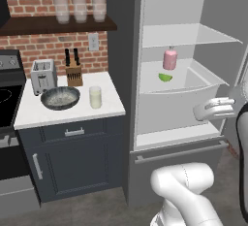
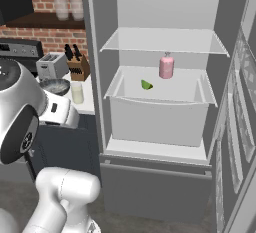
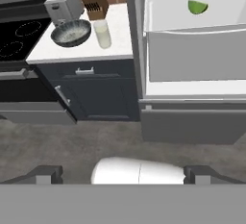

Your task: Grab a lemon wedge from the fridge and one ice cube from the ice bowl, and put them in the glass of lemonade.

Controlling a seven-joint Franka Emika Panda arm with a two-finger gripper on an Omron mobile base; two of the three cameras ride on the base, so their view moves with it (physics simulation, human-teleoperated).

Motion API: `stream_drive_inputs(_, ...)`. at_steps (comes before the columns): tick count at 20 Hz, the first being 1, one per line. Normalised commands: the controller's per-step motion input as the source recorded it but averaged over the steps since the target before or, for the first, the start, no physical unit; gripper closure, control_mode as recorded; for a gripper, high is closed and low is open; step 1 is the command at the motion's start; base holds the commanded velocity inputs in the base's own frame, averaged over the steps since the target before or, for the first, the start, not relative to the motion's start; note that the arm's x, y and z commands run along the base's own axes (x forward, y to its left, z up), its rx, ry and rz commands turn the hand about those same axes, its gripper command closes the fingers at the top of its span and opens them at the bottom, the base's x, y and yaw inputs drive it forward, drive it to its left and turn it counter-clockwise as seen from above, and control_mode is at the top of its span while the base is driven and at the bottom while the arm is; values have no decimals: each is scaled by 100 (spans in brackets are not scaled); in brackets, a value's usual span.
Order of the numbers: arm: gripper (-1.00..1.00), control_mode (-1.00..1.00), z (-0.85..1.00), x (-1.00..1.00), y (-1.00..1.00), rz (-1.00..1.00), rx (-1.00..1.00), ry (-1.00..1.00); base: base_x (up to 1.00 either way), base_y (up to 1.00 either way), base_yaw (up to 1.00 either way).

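The fridge (image 2: 100,67) is seen standing open, its white shelves exposed. On the counter (image 1: 111,104) beside it are set the ice bowl (image 1: 60,98) and, just right of it, the glass of lemonade (image 1: 95,97). The lemon wedge (image 1: 165,77) is found on a fridge shelf — near the pink bottle (image 1: 170,58). The gripper (image 3: 123,172) is held wide apart, nothing gripped.
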Motion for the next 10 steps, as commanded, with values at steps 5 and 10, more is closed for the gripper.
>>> stream_drive_inputs(5, -100, -100, 0, 0, 52, -21, 0, 0, 0, 0, 0)
stream_drive_inputs(10, -100, -100, 0, 0, 4, -7, 0, 2, 0, 0, 0)
